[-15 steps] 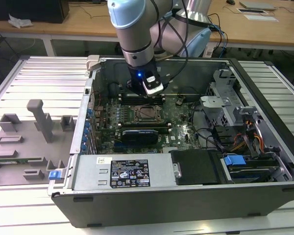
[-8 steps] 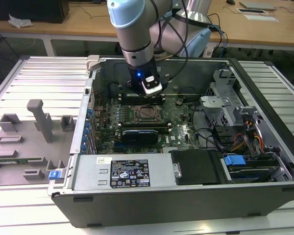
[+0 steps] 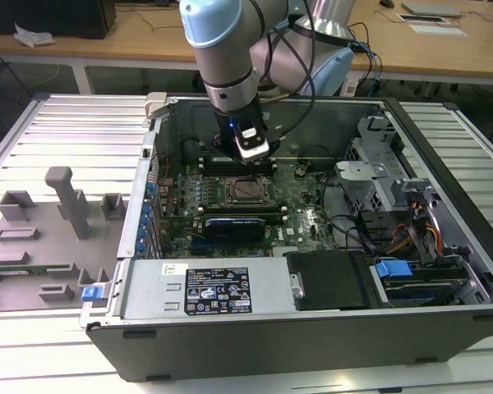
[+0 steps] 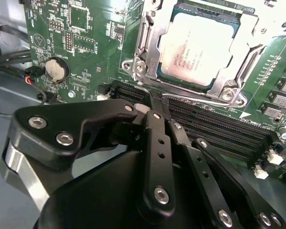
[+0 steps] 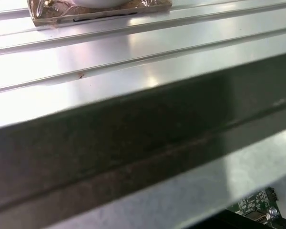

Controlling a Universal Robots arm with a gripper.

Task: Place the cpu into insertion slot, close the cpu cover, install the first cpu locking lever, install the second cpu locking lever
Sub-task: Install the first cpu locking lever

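Gripper (image 4: 148, 109) clenched, nothing visible between the fingers, tips at the black memory slots (image 4: 214, 126) by the socket's edge. Just beyond: cpu (image 4: 196, 47) seated in the socket, cpu cover (image 4: 145, 50) down flat around it. Exterior view: open computer case (image 3: 312, 328), motherboard (image 3: 300, 209) inside, arm (image 3: 226, 49) over the socket.

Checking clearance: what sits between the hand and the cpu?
In the second wrist view, the cpu cover frame edge and black memory slots lie between the hand and the cpu.
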